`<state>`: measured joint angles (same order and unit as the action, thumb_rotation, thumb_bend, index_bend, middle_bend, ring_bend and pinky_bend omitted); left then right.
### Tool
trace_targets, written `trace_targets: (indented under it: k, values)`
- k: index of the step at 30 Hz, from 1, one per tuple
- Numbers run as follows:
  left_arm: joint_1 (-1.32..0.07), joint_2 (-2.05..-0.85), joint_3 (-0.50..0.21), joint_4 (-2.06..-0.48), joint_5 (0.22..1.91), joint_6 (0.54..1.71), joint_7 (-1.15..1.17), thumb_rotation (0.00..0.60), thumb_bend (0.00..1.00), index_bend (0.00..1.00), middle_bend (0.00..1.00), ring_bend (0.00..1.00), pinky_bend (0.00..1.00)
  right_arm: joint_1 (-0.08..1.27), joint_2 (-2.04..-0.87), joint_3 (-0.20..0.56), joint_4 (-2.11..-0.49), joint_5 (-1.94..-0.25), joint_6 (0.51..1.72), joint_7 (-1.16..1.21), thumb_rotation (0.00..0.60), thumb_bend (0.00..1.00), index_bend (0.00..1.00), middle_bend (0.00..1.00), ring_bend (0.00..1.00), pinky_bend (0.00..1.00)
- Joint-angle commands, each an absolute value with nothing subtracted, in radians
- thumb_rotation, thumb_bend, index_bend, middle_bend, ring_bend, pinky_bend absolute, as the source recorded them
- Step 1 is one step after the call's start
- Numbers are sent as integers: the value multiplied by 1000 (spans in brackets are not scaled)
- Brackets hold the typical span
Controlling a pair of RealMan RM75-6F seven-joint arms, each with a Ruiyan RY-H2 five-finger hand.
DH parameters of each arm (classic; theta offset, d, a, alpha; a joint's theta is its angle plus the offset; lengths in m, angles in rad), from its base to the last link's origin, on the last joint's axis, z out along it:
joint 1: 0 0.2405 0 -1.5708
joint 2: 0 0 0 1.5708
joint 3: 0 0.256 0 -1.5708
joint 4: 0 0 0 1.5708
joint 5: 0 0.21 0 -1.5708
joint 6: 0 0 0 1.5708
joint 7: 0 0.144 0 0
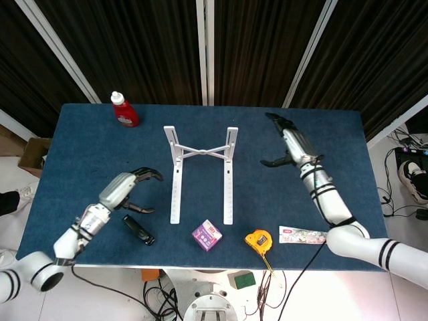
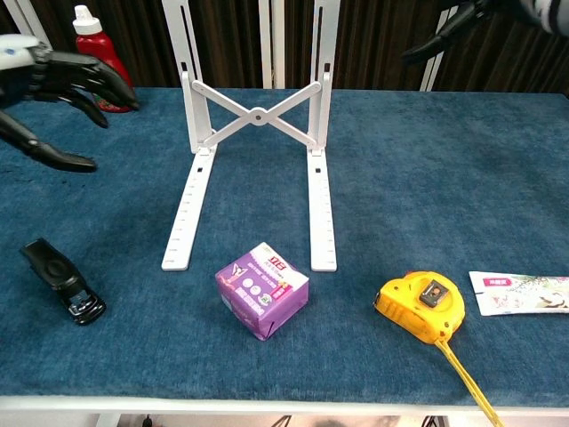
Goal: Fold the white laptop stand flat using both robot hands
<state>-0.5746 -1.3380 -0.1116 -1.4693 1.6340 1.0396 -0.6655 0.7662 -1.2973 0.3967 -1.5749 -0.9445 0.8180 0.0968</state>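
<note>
Left hand [image 1: 131,189] with fingers spread, holding nothing, above the table [image 1: 334,200] near its left edge; right hand [image 1: 289,142] likewise open and empty (toward the far right corner). White laptop stand [image 1: 202,172] stands unfolded mid-table, apart from both.

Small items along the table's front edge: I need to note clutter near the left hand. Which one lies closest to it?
The black clip, just below the left hand; the purple box and yellow tape measure lie farther right.

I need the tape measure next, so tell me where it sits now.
The yellow tape measure lies near the table's front edge, right of centre in the head view, between the purple box and the flat printed packet.
</note>
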Motion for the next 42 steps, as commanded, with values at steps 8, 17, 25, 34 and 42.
trace_targets:
  k: [8, 17, 25, 34, 42]
  values:
    - [-764, -1556, -166, -1236, 1521, 836, -779, 600, 51, 329, 284, 222, 320, 707, -1233, 378, -1672, -920, 905, 61, 600, 2, 0, 51, 0, 0]
    - [-823, -1621, -176, -1081, 1456, 755, -826, 600, 51, 329, 284, 222, 320, 700, -1248, 370, -1640, -941, 914, 97, 600, 2, 0, 51, 0, 0]
    - [-850, -1648, -189, -975, 1398, 694, -843, 600, 51, 331, 284, 222, 320, 691, -1249, 367, -1627, -960, 920, 128, 600, 3, 0, 51, 0, 0]
    - [-765, -1546, -144, -1115, 1463, 852, -874, 600, 51, 328, 283, 222, 320, 703, -1300, 361, -1562, -918, 823, 225, 600, 2, 0, 53, 0, 0]
    - [-643, -1389, -84, -1294, 1483, 1019, -636, 600, 49, 306, 273, 222, 317, 819, -1483, 410, -1318, -894, 640, 366, 600, 6, 0, 42, 0, 0]
